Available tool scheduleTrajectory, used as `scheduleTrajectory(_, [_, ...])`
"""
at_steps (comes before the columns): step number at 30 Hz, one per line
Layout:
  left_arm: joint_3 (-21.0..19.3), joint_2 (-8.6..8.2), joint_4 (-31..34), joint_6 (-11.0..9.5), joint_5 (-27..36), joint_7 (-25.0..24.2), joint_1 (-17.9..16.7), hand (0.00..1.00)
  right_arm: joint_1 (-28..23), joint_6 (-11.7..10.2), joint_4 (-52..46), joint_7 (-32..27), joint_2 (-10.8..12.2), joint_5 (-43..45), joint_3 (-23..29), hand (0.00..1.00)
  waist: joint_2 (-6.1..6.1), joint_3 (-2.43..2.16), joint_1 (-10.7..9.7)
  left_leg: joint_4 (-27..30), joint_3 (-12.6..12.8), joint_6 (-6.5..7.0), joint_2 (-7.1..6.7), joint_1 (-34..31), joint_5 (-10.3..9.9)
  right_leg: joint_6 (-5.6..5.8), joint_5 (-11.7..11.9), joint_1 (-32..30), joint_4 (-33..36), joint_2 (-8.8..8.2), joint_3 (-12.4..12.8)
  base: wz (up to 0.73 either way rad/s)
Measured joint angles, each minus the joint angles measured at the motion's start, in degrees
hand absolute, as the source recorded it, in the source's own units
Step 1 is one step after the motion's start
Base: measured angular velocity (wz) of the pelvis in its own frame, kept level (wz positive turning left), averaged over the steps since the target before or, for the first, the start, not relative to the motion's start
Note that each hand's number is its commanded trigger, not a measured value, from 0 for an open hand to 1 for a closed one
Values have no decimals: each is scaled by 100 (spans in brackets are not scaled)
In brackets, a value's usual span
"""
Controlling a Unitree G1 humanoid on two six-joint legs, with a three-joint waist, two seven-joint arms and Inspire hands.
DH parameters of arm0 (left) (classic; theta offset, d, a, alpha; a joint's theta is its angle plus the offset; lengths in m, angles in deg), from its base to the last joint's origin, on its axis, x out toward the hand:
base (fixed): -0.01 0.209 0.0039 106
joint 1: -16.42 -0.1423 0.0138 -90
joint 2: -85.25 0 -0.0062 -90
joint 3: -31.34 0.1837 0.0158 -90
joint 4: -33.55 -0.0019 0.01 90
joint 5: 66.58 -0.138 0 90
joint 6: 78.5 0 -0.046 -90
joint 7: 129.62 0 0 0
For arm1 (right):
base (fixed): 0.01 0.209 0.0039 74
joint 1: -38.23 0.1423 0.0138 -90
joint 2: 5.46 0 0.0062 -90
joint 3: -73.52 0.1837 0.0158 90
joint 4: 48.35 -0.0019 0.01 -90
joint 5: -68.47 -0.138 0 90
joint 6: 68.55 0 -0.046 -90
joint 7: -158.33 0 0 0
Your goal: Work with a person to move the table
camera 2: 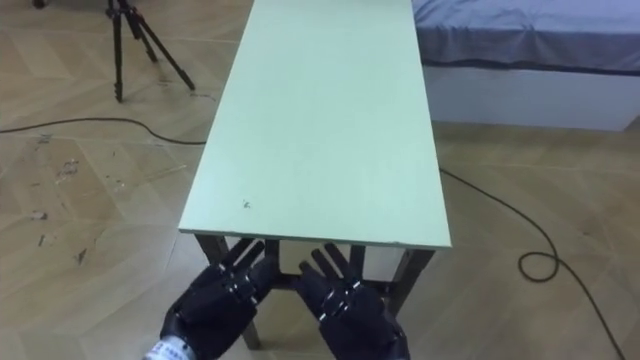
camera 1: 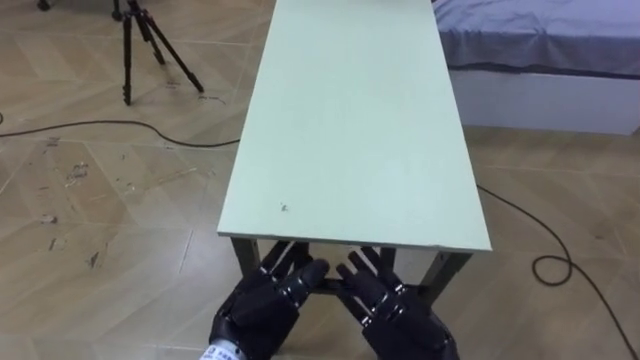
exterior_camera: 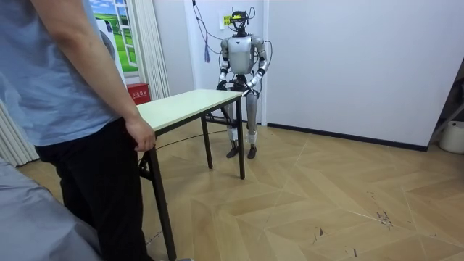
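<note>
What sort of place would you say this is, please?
Probably a bedroom used for recording: a bed beside the table, a tripod on the wooden floor, plain white walls.

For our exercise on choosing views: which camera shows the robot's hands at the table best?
The left eye view: left hand and right hand, fingers straight, reach under the table's near edge. The right eye view shows the same; the room view shows them tiny, far off.

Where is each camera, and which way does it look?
Left eye view: on the robot's head, looking down the table; left hand and right hand show at its near edge.
Right eye view: same, from slightly rightward.
Room view: beside a person at the far end, facing the whole robot.
All share the table.
</note>
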Motion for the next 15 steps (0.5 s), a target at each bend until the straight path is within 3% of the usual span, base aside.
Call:
scheduleTrajectory(5, [1,38,48,36,5,48,35,0,72,19,-9,-108,-33,-2,-2,0,-7,5,-1,3,-3,0,0,-6,0,-5,3,-12,19,2,5,0])
scheduleTrajectory(10, [4,134,283,217,49,228,30,0,89,141,-204,-271,-214,-1,-4,0,-9,10,-4,-2,-12,0,-1,-11,0,-5,3,-19,25,-1,-5,0])
scheduleTrajectory(15, [-30,193,292,290,415,369,70,0,235,266,-205,-479,-270,1,17,0,-23,22,-5,18,-4,4,-9,9,5,-4,3,8,19,-13,8,0])
